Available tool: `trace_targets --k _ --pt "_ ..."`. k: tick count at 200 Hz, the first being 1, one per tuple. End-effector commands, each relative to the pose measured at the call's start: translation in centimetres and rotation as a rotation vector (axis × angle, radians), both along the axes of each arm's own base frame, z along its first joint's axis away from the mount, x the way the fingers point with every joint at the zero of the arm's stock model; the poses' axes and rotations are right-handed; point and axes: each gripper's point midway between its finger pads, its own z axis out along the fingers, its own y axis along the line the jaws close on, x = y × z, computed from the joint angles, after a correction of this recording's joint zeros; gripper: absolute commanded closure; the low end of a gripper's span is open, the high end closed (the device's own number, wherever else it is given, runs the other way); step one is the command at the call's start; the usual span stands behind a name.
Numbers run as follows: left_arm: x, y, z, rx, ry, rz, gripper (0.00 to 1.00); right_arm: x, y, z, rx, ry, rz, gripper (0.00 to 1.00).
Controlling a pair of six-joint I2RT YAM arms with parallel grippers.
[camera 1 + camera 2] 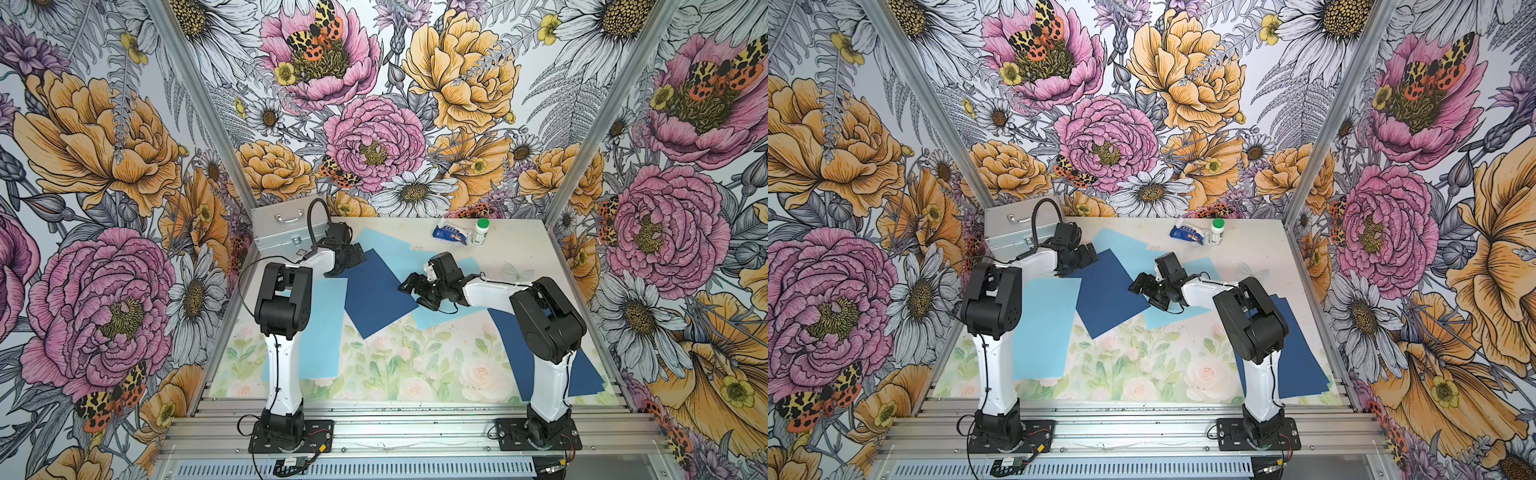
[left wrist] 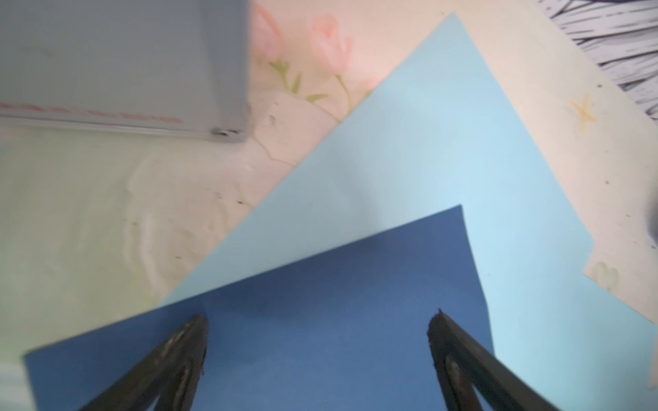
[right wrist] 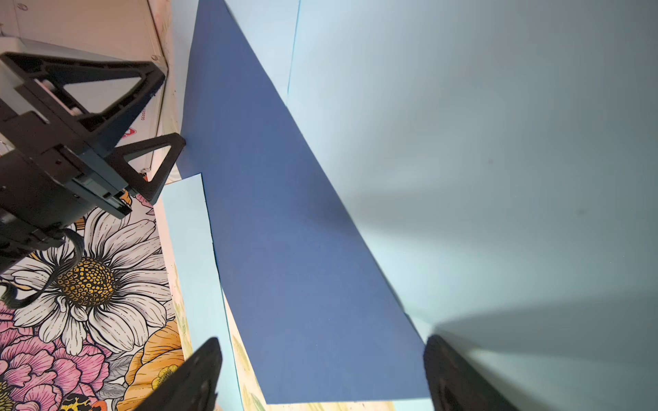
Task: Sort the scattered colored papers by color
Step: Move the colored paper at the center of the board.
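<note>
A dark navy paper (image 1: 374,297) lies tilted mid-table, overlapping light blue papers at the back (image 1: 390,245), at the left (image 1: 322,332) and toward the right (image 1: 436,318). Another navy paper (image 1: 515,357) lies under the right arm. My left gripper (image 1: 353,257) hovers open over the navy sheet's far corner (image 2: 320,284), with light blue paper (image 2: 427,142) beyond it. My right gripper (image 1: 415,289) stands open over the navy sheet's right edge (image 3: 285,249), where it meets light blue paper (image 3: 463,142). Neither gripper holds anything.
A silver case (image 1: 286,226) stands at the back left, close behind the left gripper. A blue-and-white packet (image 1: 451,232) and a white bottle with a green cap (image 1: 481,232) sit at the back. Floral walls close in three sides.
</note>
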Motion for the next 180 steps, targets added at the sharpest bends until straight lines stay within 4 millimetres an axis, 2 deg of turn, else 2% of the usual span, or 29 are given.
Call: trace_targets --k 1,44,66,97,139,159,180 --pt "-5.4 -4.9 -4.9 -0.130 0.203 -0.088 0.02 -4.0 -0.1 -5.1 -0.074 0.167 0.050 0.10" --pt "-7.0 -8.5 -6.2 -0.179 0.235 -0.144 0.01 -3.8 1.1 -5.3 -0.066 0.162 0.083 0.20" --pt "-7.6 -9.5 -6.7 -0.210 0.248 -0.153 0.01 -3.8 2.1 -5.6 -0.064 0.156 0.112 0.27" --pt "-8.1 -10.8 -7.4 -0.278 0.259 -0.157 0.01 -3.1 2.6 -5.9 -0.073 0.132 0.125 0.27" --pt "-8.6 -13.1 -7.9 -0.347 0.261 -0.185 0.01 -3.2 3.3 -7.8 -0.082 0.164 0.140 0.26" --pt "-8.7 -14.4 -7.9 -0.441 0.256 -0.188 0.01 -3.1 3.6 -7.5 -0.086 0.145 0.149 0.25" --pt "-8.9 -15.7 -7.6 -0.484 0.250 -0.208 0.01 -2.8 2.7 -7.3 -0.135 0.129 0.145 0.24"
